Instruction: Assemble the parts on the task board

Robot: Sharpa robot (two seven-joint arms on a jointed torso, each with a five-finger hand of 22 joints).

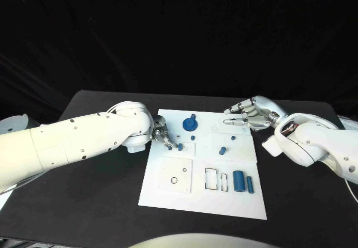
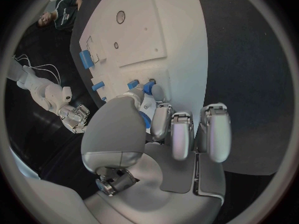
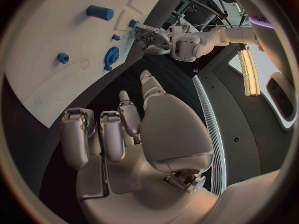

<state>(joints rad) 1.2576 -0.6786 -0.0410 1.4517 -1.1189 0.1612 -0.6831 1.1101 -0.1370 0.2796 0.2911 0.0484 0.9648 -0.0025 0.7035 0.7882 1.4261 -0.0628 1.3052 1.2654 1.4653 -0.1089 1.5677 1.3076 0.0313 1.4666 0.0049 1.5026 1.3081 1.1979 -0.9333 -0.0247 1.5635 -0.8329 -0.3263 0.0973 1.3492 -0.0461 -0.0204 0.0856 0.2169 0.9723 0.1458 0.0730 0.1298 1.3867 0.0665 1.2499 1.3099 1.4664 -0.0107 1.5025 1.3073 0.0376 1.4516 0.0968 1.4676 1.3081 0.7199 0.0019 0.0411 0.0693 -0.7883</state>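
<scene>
The white task board (image 1: 224,201) lies mid-table, also seen in the wrist views (image 2: 168,30) (image 3: 37,45). On it stand a blue gear (image 1: 190,124) (image 3: 111,57), a few short blue pegs (image 1: 222,150) (image 2: 98,86), and a blue cylinder (image 1: 239,181) (image 2: 85,58) beside a slim blue piece (image 1: 251,184). My left hand (image 1: 163,135) (image 2: 162,129) reaches over the board's left edge and pinches a small blue part (image 2: 144,119) between thumb and finger, close to a peg (image 1: 180,146). My right hand (image 1: 252,114) (image 3: 124,134) hovers at the board's far right corner, fingers apart, holding nothing.
Rectangular slots (image 1: 216,179) and a small round hole (image 1: 174,180) mark the board's near half. A pale object (image 1: 15,124) sits beyond the table's left edge. Black table surface (image 1: 97,201) surrounds the board.
</scene>
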